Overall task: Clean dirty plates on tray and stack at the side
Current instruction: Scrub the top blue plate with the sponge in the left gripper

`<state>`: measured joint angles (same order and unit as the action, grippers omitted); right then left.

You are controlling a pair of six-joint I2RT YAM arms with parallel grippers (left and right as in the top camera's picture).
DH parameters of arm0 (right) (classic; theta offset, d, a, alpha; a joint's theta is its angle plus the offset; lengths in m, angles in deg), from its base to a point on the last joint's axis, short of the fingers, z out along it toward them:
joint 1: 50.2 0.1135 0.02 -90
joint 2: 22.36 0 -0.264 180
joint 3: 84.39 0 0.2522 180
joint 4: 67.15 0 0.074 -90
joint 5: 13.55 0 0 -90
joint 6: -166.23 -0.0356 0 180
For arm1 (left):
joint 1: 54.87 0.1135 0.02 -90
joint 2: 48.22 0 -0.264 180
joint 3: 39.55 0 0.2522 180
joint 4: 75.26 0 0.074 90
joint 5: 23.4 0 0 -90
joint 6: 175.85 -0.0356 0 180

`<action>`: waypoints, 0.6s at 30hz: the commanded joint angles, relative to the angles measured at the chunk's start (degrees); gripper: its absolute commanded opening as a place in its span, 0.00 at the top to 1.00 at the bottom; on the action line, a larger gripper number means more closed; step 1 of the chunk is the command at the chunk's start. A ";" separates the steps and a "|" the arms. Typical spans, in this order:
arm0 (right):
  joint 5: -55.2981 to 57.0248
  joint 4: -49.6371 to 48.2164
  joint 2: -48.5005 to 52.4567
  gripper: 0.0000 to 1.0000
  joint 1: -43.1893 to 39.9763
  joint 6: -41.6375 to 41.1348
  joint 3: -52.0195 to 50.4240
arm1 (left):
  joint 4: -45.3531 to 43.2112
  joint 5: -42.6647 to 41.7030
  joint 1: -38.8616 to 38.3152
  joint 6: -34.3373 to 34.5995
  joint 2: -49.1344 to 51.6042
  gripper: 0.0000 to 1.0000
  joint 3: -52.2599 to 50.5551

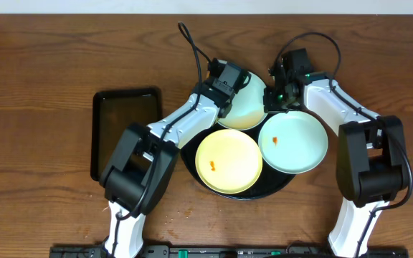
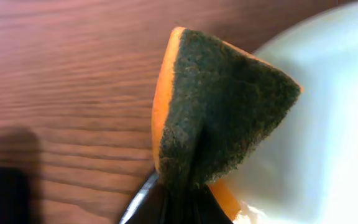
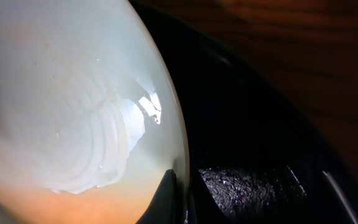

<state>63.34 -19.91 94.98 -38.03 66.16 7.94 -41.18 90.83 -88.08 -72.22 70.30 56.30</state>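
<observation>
On the glossy round black tray (image 1: 274, 183), a yellow plate (image 1: 228, 161) with an orange stain is set nearest. To its right, a stained pale blue plate (image 1: 293, 143) reaches past the rim. Farther off, a second pale blue plate (image 1: 248, 111) is clamped at its right rim by the right gripper (image 3: 188, 193). At its left edge, an orange sponge (image 2: 222, 112) with a coarse dark scouring face is pinched, folded, in the left gripper (image 2: 180, 202).
</observation>
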 commanded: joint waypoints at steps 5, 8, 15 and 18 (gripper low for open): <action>5.84 1.88 0.94 0.99 -0.72 2.01 -0.87 | 2.54 1.88 2.05 1.77 -9.03 0.93 1.16; 5.79 1.73 0.94 0.99 -0.72 2.01 -0.87 | 5.51 -2.86 3.02 4.24 -12.85 0.93 1.16; 5.70 2.12 0.83 0.99 -0.72 2.21 0.13 | 15.74 -16.17 8.50 8.11 -20.13 0.93 1.14; 4.46 1.75 0.79 0.99 -0.72 4.13 0.42 | 21.77 -20.37 11.78 8.13 -21.18 0.93 1.14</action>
<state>66.05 -18.32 95.00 -38.12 67.65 7.96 -22.62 77.65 -79.08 -65.62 50.06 56.47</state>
